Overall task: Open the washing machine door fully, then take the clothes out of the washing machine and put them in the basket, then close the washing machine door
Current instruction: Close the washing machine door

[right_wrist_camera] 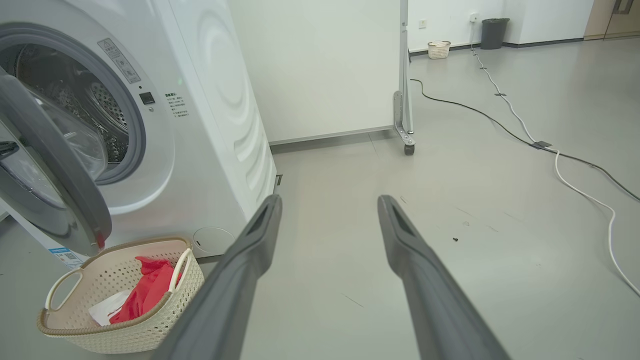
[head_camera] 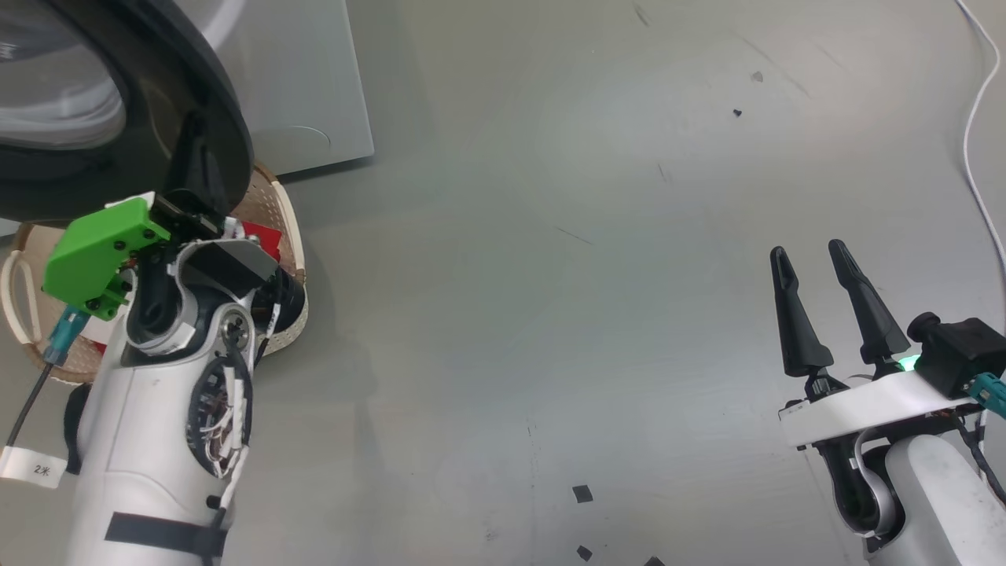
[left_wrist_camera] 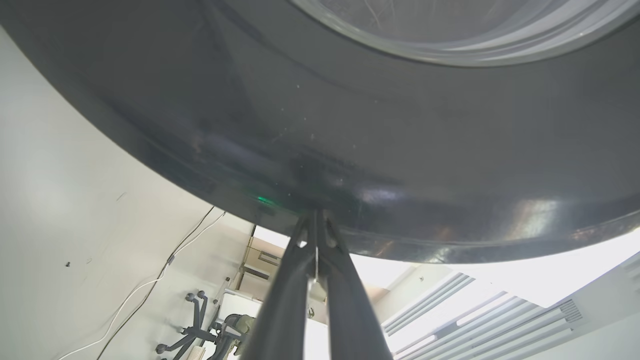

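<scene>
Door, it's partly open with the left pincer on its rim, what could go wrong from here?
1. The shut left pincer meets the door only with its tips on the glossy curved rim, so it may slip off while pushing.
2. The basket holding the clothes sits just under the door's lower edge; the swinging door or the left arm might clip it.

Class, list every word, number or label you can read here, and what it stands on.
"2米": white tag on a black cable.
Slanted label on the washing machine front: too small to read.
Printed lines right of it: too small.
Blue sticker at its foot: blurred.
</scene>
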Motion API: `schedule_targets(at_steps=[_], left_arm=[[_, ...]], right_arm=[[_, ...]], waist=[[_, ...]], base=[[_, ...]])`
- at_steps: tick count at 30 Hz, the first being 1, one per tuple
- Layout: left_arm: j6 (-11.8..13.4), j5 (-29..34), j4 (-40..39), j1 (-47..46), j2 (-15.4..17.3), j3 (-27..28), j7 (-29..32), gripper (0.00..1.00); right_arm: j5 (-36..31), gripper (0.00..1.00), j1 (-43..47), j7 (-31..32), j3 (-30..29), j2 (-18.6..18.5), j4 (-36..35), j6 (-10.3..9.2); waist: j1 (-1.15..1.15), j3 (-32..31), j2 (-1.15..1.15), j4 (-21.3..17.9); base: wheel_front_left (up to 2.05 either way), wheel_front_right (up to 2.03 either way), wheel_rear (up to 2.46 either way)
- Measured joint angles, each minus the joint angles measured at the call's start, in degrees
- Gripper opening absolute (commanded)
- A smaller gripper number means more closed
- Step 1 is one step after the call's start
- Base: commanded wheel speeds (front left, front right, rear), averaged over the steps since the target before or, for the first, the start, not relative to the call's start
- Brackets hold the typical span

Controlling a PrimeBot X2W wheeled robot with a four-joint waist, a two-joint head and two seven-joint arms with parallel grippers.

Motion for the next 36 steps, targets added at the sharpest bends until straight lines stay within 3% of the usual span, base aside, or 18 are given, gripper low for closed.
schedule_targets(at_steps=[5,18,27,36], left_arm=[[0.0,6.3,1.0,1.3,0.3,-5.8,2.3,0.0],[-0.3,24.9,2.1,10.4,7.8,-22.9,6.8,0.0],[-1.0,39.0,0.1,14.4,14.8,-27.7,0.7,0.0],[-0.9,50.3,-2.8,18.3,18.5,-30.5,-4.4,0.0]], right_arm=[[-0.1,1.0,0.1,0.0,-0.9,0.0,0.1,0.0],[-1.7,1.0,3.0,0.0,-2.4,-0.1,0.6,0.0],[-2.8,1.0,5.6,0.0,-3.6,0.4,0.8,0.0],[-3.7,1.0,7.6,0.0,-4.0,1.3,0.8,0.0]], waist=[[0.0,-1.6,0.0,1.6],[0.0,-7.5,0.0,7.1],[0.0,-11.6,0.0,11.7],[0.0,-15.1,0.0,15.9]], base=[[0.0,0.0,0.0],[0.0,0.0,0.0],[0.0,0.0,0.0],[0.0,0.0,0.0]])
